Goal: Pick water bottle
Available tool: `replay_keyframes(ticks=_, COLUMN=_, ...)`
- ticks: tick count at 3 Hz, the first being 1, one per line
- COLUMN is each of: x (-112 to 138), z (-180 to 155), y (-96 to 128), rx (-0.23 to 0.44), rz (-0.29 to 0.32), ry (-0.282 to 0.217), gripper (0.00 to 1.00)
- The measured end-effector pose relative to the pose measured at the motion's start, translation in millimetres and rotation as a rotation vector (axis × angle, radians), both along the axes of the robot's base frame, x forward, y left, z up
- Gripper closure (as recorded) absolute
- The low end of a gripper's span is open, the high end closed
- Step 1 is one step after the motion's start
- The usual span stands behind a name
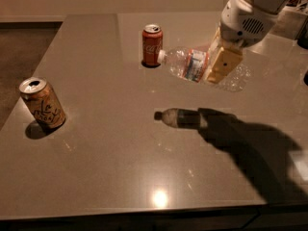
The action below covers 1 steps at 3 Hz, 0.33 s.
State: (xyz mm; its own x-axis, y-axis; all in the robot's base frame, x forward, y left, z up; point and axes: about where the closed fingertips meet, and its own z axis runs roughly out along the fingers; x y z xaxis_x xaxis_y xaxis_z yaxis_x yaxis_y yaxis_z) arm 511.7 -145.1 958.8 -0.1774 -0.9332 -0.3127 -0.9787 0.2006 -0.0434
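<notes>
Pincer (217,67) grips water bottle (182,61) above table (106,148).

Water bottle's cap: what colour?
White cap, camera view; gripper holds the water bottle above the table.

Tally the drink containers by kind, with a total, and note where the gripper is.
Cans: 2, the red cola can and the orange-tan can.
Water bottles: 1, the water bottle, held above the table in the gripper at upper right.
Total: 3

gripper (219,66) aloft, water bottle (190,64) | red can (152,44) near — table (120,172) front free
</notes>
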Motion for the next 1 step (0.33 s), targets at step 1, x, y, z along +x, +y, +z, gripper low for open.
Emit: replay_keyframes(ticks=1, x=7.1, z=2.0, y=4.6, rx=0.013, rz=-0.004, ry=-0.026, gripper=1.00)
